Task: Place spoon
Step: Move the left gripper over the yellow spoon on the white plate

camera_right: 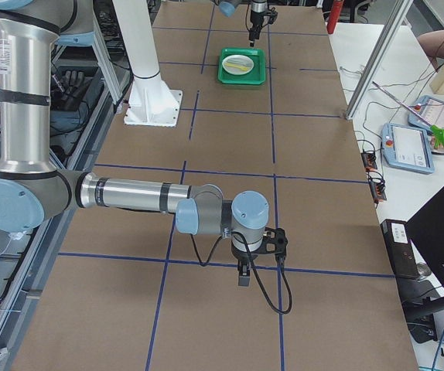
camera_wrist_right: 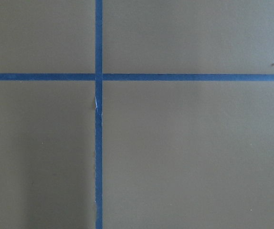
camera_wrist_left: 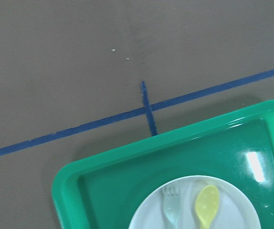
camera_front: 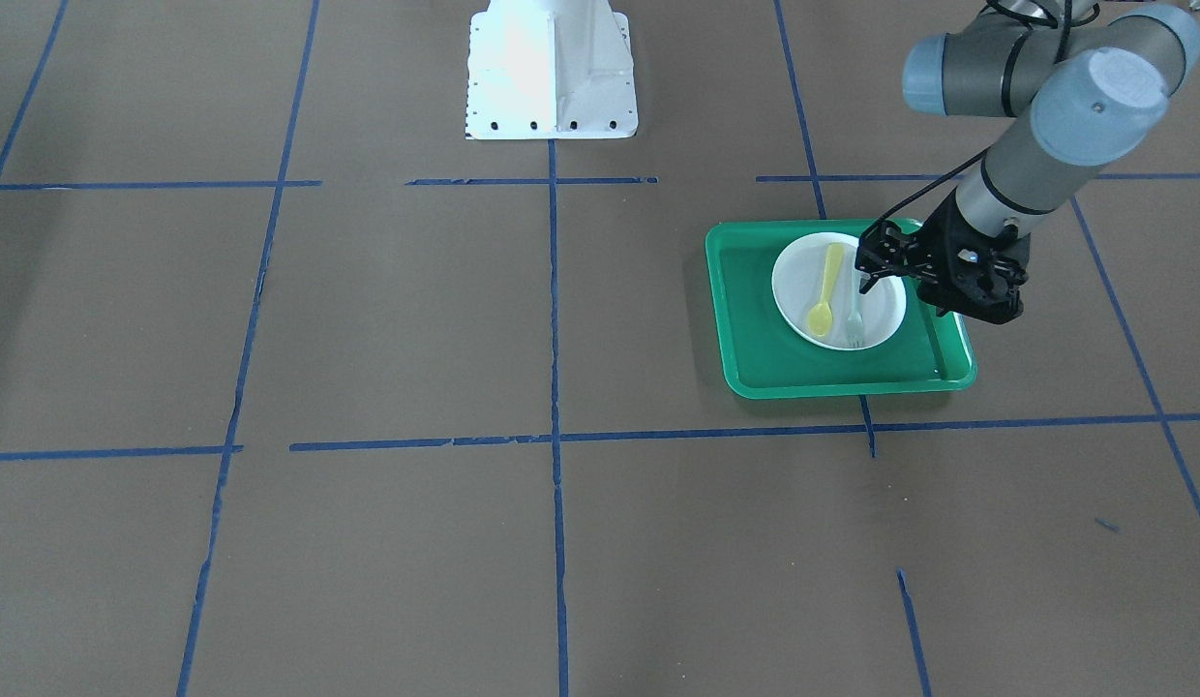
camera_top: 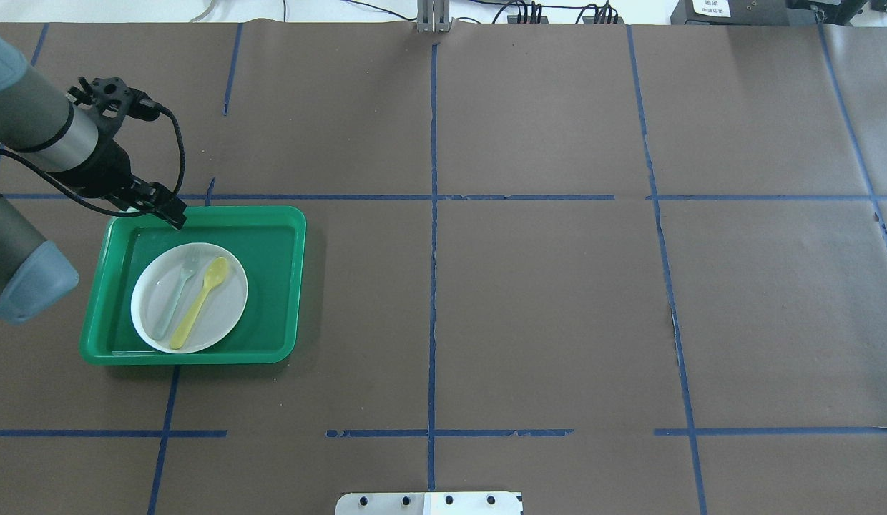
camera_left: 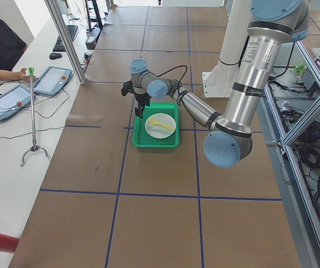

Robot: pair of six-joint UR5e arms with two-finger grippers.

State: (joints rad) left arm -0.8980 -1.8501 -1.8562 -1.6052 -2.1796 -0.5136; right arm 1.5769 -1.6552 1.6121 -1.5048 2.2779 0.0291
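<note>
The yellow spoon (camera_front: 825,288) lies on the white plate (camera_front: 794,281) inside the green tray (camera_front: 755,329), beside a pale grey-green fork (camera_front: 855,324). In the overhead view the spoon (camera_top: 200,300) lies slanted, bowl towards the far side. My left gripper (camera_top: 175,216) hangs above the tray's far left corner, clear of the spoon and holding nothing; its fingers are open. The left wrist view shows the spoon's bowl (camera_wrist_left: 206,205) and the fork's tines (camera_wrist_left: 171,207) at its bottom edge. My right gripper (camera_right: 243,278) shows only in the exterior right view, so I cannot tell whether it is open or closed.
The brown table is marked with blue tape lines. The robot's white base (camera_front: 552,68) stands at the near middle edge. The right arm stretches low over the table's right end, far from the tray (camera_right: 241,66). Operators' desks and tablets lie beyond the far edge.
</note>
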